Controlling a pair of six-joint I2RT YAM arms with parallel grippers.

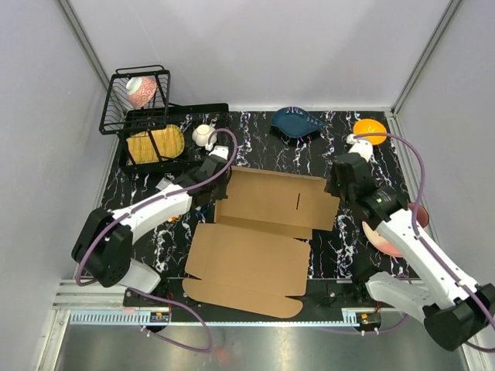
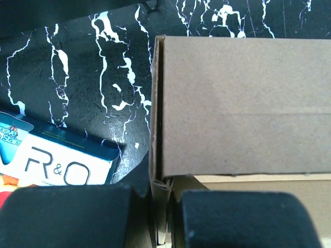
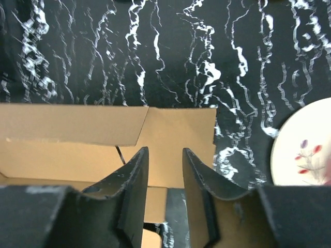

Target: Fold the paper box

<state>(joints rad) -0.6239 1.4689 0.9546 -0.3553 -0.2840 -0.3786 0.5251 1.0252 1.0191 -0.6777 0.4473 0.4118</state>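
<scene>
The left gripper (image 2: 158, 195) is closed, its two dark pads (image 2: 67, 214) pinched on the thin left end of the paper box (image 1: 247, 255), where a raised panel meets the part lying flat. The right gripper (image 3: 164, 152) stands part open at the box's right end. A narrow gap shows between its fingers (image 3: 134, 175), with cardboard visible through it and nothing clearly gripped.

The box is plain brown cardboard in the middle of the worktop (image 1: 325, 154). Its near half lies flat, reaching the near edge. The far panel is lifted along a crease and has a short slit in it. Both forearms reach low from the near edge, angled inward toward the box ends.

Just left of the left gripper, apart from the box, lies a blue and white carton (image 2: 57, 163). A white flowered plate (image 3: 302, 150) lies near the right edge, beside the right gripper.

Farther out, a black wire basket (image 1: 116, 104) at the far left corner holds a pink-patterned white piece (image 1: 141, 90). The black tray (image 1: 193, 108) beside it holds a round yellow item (image 1: 155, 144). Along the far edge sit a small white vessel (image 1: 204, 135), a blue dish (image 1: 298, 122) and an orange bowl (image 1: 370, 130). I cannot tell whether these three hold anything.
</scene>
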